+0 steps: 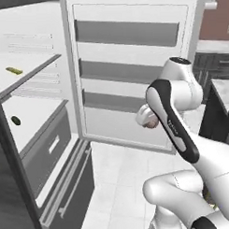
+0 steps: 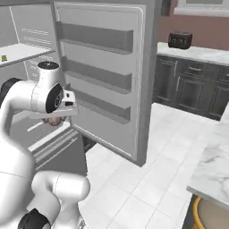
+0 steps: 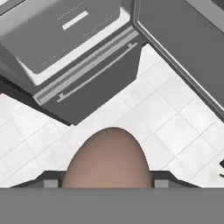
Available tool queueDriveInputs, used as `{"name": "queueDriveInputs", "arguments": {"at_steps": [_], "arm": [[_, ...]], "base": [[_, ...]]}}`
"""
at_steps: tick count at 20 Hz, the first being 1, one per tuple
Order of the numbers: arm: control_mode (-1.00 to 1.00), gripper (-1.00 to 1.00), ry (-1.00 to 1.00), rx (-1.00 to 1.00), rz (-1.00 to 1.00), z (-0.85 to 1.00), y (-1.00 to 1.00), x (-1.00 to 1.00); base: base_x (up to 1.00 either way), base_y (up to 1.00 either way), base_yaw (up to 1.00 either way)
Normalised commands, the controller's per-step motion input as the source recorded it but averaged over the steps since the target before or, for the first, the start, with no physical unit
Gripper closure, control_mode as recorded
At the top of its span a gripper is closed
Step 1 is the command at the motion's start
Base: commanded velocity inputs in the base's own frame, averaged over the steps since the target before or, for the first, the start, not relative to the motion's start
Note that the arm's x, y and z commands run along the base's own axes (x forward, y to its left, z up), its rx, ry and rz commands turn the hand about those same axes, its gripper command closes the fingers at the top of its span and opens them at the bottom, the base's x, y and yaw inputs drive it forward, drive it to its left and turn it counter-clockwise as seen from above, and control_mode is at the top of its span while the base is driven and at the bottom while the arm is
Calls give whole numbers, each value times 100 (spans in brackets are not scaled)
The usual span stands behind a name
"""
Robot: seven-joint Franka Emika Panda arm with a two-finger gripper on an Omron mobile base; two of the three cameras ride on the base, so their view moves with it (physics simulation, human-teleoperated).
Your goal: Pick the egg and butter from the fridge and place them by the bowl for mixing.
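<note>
My gripper [image 3: 107, 181] is shut on the brownish-pink egg [image 3: 108, 159], which bulges up between the two fingertips above the white floor tiles. From the base, the egg [image 1: 151, 123] shows under the hand, in front of the open fridge door [image 1: 133, 64]; from the right, the egg [image 2: 54, 121] hangs below the wrist. The butter [image 1: 14, 70], a thin yellow stick, lies on the upper white shelf of the fridge at the left. The bowl is out of view.
A small dark green oblong item [image 1: 15, 120] lies on the lower shelf above the grey drawer [image 1: 47, 146]. Ribbed door racks [image 2: 96, 38] stand close beside the hand. Dark cabinets [image 2: 192, 89] carry a toaster [image 2: 180, 40], and a marble counter edge [image 2: 214, 165] is at the right.
</note>
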Motion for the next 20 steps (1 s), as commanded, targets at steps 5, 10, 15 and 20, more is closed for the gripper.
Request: {"name": "queueDriveInputs", "arguments": {"at_steps": [5, 10, 15, 20], "arm": [[100, 100, 0, 0, 0, 0, 0, 0], [100, 100, 0, 0, 0, 0, 0, 0], [100, 100, 0, 0, 0, 0, 0, 0], [100, 100, 0, 0, 0, 0, 0, 0]], "base": [[-17, 13, -86], [-14, 11, -91], [-1, 6, -99], [0, -7, -86]]}}
